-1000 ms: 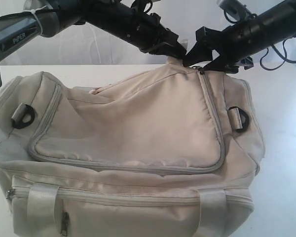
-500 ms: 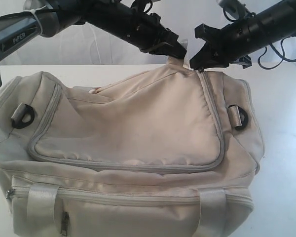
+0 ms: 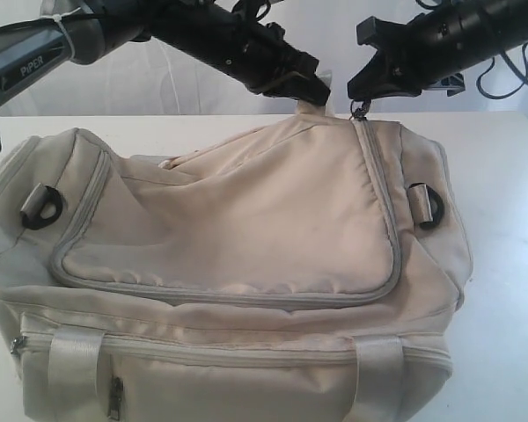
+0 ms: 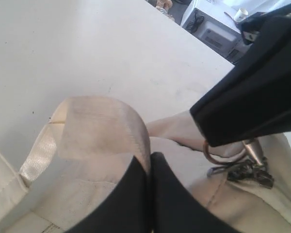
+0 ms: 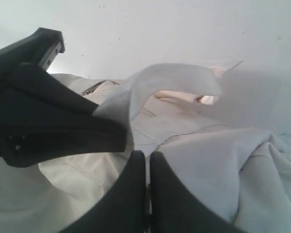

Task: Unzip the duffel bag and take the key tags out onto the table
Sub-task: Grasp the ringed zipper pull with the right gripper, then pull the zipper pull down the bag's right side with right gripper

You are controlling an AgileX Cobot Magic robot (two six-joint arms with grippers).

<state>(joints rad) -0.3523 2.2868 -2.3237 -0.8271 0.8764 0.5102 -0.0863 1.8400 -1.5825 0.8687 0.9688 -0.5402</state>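
Observation:
The cream duffel bag (image 3: 246, 220) fills the white table (image 3: 510, 264), and its grey main zipper (image 3: 383, 220) is closed along the flap. My left gripper (image 3: 315, 90) is shut on a shiny webbing strap loop (image 4: 97, 126) at the bag's far top edge, its fingertips (image 4: 149, 158) pinching the strap. Just right of it, my right gripper (image 3: 359, 93) is shut on the zipper pull (image 3: 359, 111). The pull's metal ring (image 4: 214, 154) runs up into the black jaws, and the tips (image 5: 147, 154) are closed. The key tags are hidden.
Black D-rings sit at the bag's right end (image 3: 429, 207) and left end (image 3: 40, 207). A closed front pocket zipper (image 3: 202, 353) and two handle straps (image 3: 75, 360) lie nearest the camera. Both arms hang close together over the bag's far edge.
My right gripper, open around the zipper end a second ago, has closed on the pull and risen slightly to the right. The left gripper has kept its hold on the strap.

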